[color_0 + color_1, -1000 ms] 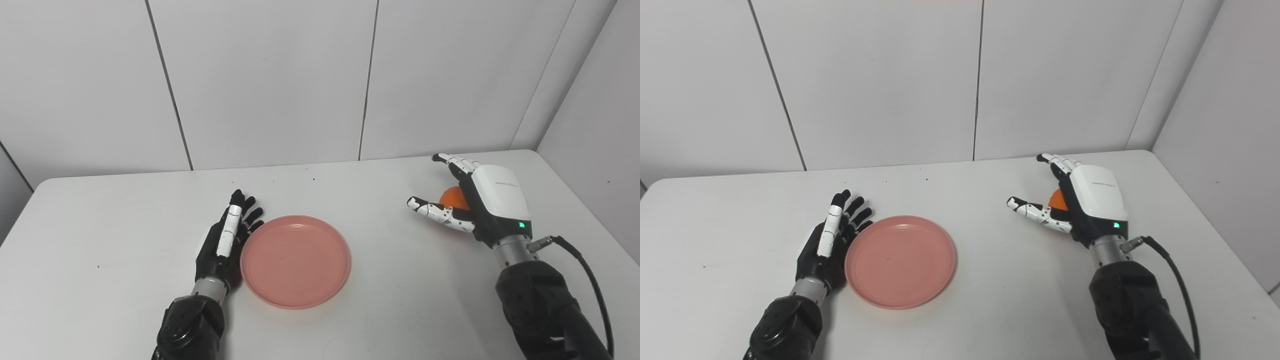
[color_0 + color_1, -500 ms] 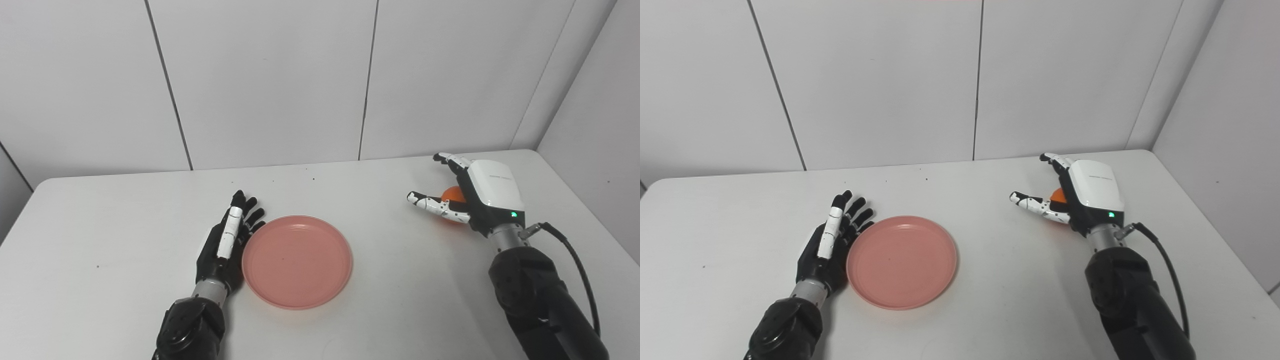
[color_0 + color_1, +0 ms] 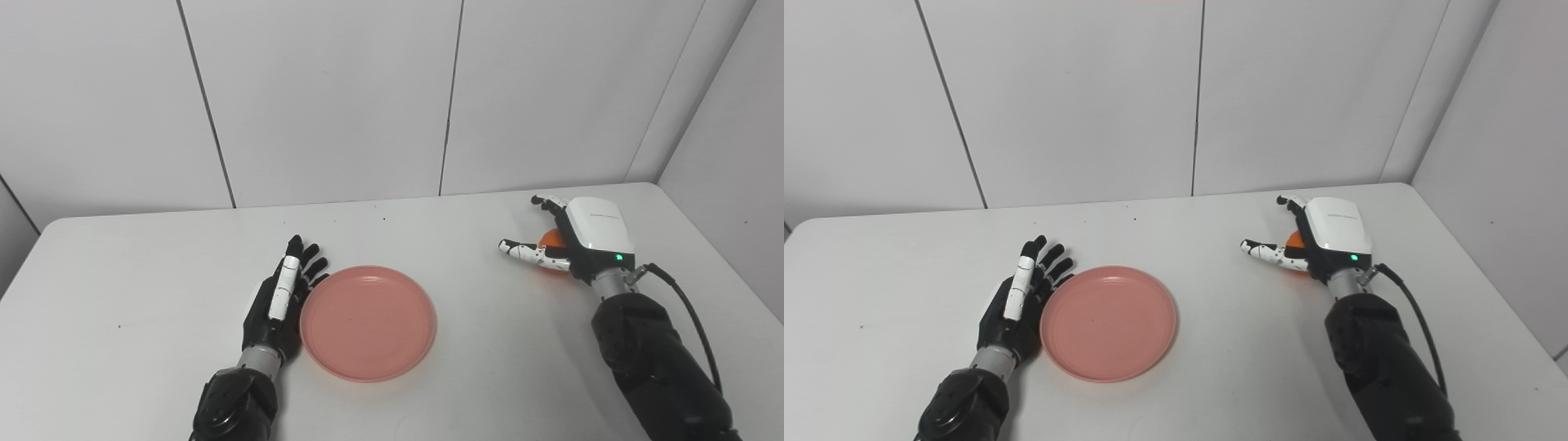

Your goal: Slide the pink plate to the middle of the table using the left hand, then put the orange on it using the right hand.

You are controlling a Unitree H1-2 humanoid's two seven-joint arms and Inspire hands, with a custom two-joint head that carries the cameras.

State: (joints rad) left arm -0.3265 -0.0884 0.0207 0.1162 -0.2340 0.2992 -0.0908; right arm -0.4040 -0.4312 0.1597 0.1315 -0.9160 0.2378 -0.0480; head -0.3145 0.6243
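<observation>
**Plate push in progress, orange grasp not closed**

Left hand (image 3: pixel 278 304) lies flat on edge, palm side against the left rim of the pink plate (image 3: pixel 368 321), fingers straight and a little spread, holding nothing. That pose makes sense for a slide: the hand works as a paddle, the load goes sideways into the rim, and no grasp is needed. The plate sits flat on the table (image 3: pixel 135 288), a bit left of centre, so I'd judge the push as nearly done but not finished.

Right hand (image 3: pixel 572 242) is down at the far right of the table, cupped around the orange (image 3: pixel 553 238). Thumb (image 3: pixel 527 252) reaches out on the near-left side and the other fingers arch over the far side, with the white back of the hand covering most of the fruit. Digits are apart, not clamped. I can't tell if any of them touches the orange (only a sliver of it shows between thumb and palm). The orange looks to be resting on the table, well apart from the plate.

Reading: the right hand is pre-shaped so it can close as soon as the plate is parked. Round fruit rolls, so closing from both sides at once matters; a one-sided nudge would send it toward the table's right edge.

Next step calls for a short further push right, the left hand clearing off the rim, then the right hand closing and lifting.
</observation>
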